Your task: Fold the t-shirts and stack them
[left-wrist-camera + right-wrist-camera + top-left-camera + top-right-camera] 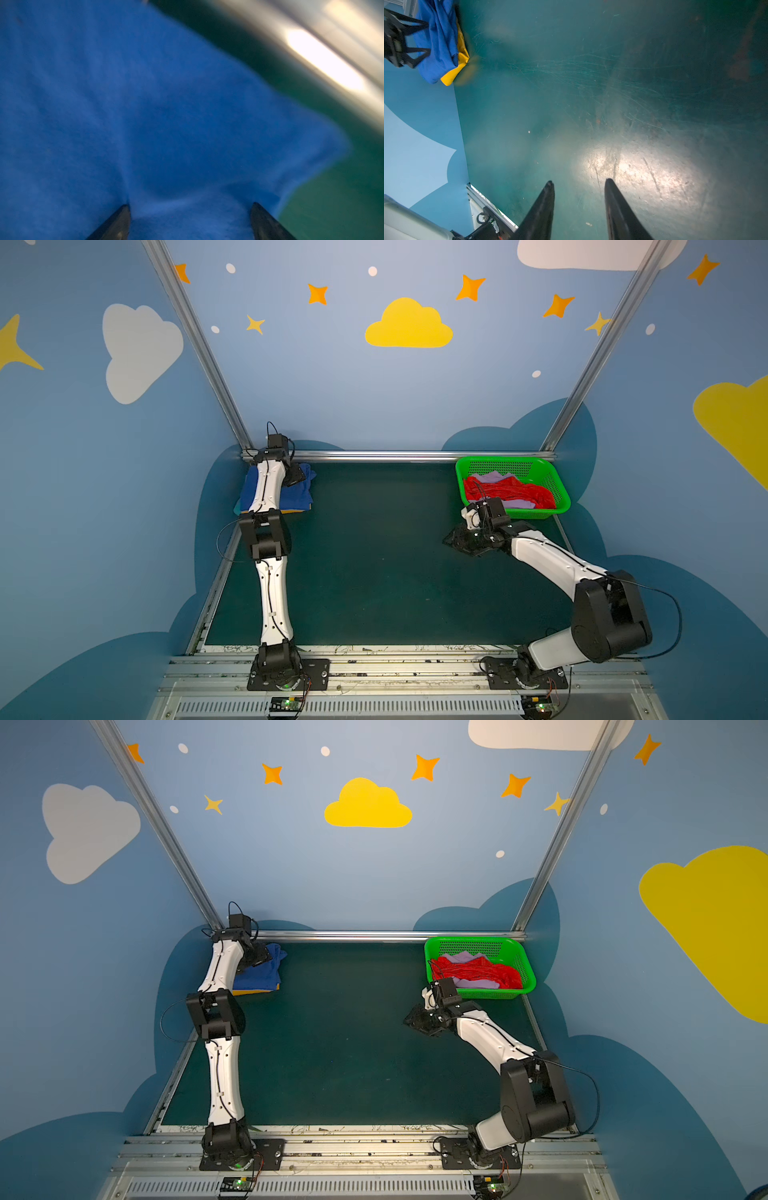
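Note:
A royal blue t-shirt (300, 497) (264, 977) lies folded in the far left corner, on top of a mustard yellow one whose edge (291, 512) (456, 70) shows beneath it. My left gripper (297, 479) (190, 204) is right over the blue cloth (145, 104). It is open, with its fingers wide apart and the tips at the fabric. A red t-shirt (511, 491) and a lilac t-shirt (490, 477) lie crumpled in the green basket (498, 466). My right gripper (451, 541) (577, 181) hovers over bare table in front of the basket, open and holding nothing.
The green mesh basket (528, 986) stands at the far right corner against the aluminium rail (395, 456). The dark green table top (374, 564) stretches between the two arms. Painted walls close in on the left, back and right.

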Available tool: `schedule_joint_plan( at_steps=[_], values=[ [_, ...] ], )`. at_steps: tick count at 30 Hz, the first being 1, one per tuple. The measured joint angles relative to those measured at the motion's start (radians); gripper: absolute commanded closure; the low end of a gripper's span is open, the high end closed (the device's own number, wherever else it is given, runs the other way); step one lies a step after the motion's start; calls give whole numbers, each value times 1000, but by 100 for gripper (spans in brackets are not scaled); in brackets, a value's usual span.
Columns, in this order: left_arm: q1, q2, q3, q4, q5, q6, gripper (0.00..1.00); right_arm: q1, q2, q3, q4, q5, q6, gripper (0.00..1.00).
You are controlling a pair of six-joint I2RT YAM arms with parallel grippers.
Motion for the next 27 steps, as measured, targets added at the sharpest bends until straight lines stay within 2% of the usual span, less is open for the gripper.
schedule_joint_plan(
  at_steps=[2, 7, 16, 21, 27],
  values=[
    [6, 17, -5, 2, 3, -5, 15, -3, 0, 0, 0, -1, -1, 59],
    [3, 8, -59, 40, 43, -37, 27, -11, 6, 0, 0, -2, -6, 59],
    [-63, -117, -313, 177, 66, -74, 30, -25, 15, 0, -4, -4, -16, 59],
    [-114, -117, -325, 197, 88, -112, 31, -31, 15, 0, -8, -6, -24, 59],
    [-138, -79, -251, 179, 130, -154, 31, -45, 15, 0, -13, -6, -28, 59]
  ],
)
